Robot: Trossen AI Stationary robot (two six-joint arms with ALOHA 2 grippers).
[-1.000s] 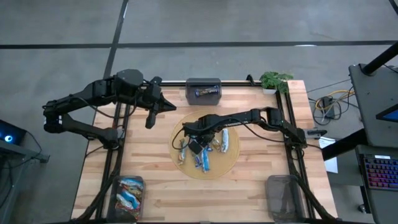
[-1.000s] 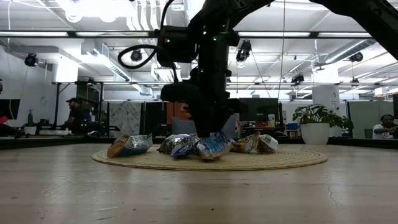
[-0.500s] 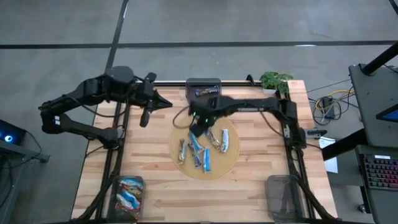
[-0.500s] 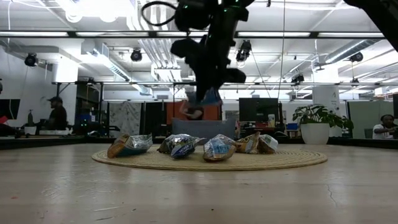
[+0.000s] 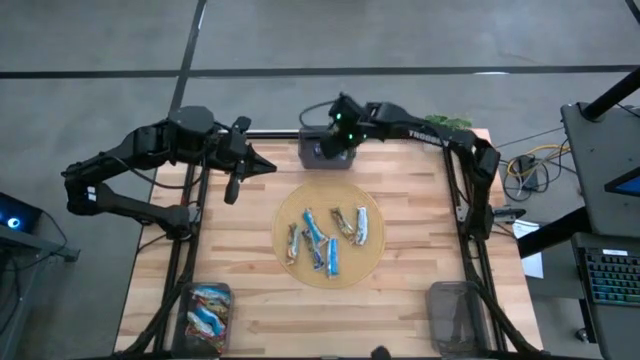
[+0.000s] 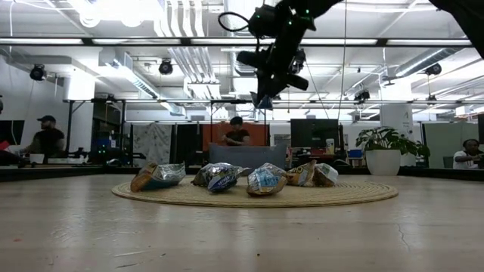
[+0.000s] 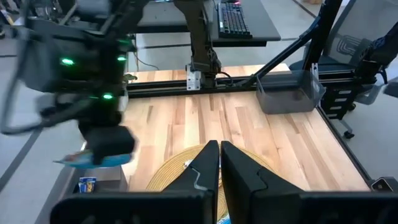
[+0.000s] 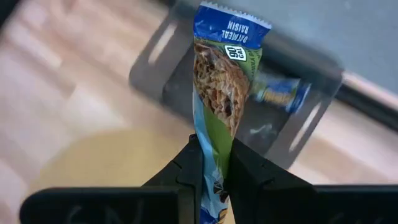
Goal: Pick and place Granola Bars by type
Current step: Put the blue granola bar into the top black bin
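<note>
A: Right gripper [image 8: 211, 163] clamped on one end of an oatmeal raisin bar [image 8: 219, 81], held high over the far grey bin [image 8: 311, 124] that already holds a blue bar [image 8: 280, 93]. Probably same type, hence this bin.

B: Left gripper [image 7: 219, 163]?

A: Closed, empty, parked above the table's left edge. Remaining bars [image 5: 330, 236] on round mat [image 5: 368, 268].
</note>
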